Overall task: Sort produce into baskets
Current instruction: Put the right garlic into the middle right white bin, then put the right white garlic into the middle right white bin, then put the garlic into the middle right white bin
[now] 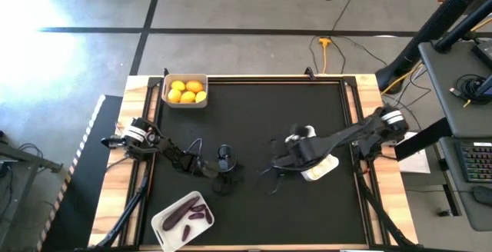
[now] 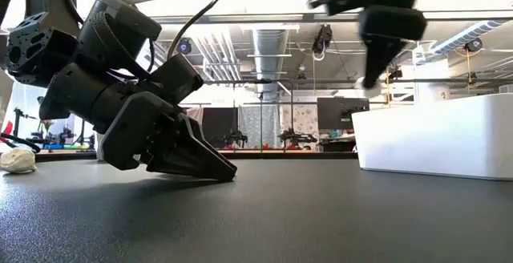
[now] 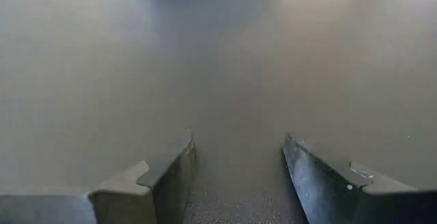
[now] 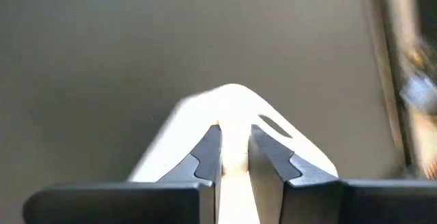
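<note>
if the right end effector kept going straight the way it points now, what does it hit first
Most likely the white basket: the right end effector points down at it, nearly shut fingers framing its corner rim. Nothing shows between them, though the depth is hard to judge.

Three baskets [image 1: 185, 102], five citrus fruits [image 1: 187, 91], three eggplants [image 1: 188, 213], one bulb [image 2: 17, 160].

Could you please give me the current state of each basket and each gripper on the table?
Basket with citrus fruits: holds yellow fruits, far left corner.
Basket with eggplants: holds purple eggplants, near edge.
Third basket: under the right arm, contents hidden.
Left gripper: open, empty, low over the mat.
Right gripper: nearly shut, above the third basket; hold unclear.
Bulb: loose on the mat.
</note>
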Robot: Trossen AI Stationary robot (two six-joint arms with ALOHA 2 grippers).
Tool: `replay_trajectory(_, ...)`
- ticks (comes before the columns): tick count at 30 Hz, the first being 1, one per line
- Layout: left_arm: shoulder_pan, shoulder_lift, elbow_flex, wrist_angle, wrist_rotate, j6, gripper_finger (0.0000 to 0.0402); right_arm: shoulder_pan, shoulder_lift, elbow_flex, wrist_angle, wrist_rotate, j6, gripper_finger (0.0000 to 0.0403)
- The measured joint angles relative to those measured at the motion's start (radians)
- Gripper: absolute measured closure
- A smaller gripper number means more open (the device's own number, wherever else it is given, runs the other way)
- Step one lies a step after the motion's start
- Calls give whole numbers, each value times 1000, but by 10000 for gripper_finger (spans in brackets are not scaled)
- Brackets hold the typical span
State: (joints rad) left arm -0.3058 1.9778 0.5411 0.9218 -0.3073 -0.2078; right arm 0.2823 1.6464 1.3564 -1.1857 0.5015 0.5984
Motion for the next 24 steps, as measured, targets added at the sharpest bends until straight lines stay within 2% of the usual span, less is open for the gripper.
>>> replay_trajectory(2,0,0,0,0,0,-9,187,1,-61,-54,-45,33,107,358)
replay_trajectory(7,0,0,0,3,0,-12,187,-1,-177,-240,9,40,279,355)
replay_trajectory(11,0,0,0,5,-3,-12,187,-1,-220,-392,132,21,286,338)
replay_trajectory(14,-3,0,-1,13,-59,-17,187,-1,-220,-449,162,12,274,308)
replay_trajectory(17,-1,-28,-3,-2,-70,15,187,-1,-219,-439,131,11,265,269)
replay_trajectory(20,0,-133,-2,-71,-30,70,187,-1,-220,-359,30,-20,265,231)
replay_trajectory(24,-1,-356,-1,-369,-21,111,187,4,-219,-214,-112,-47,301,198)
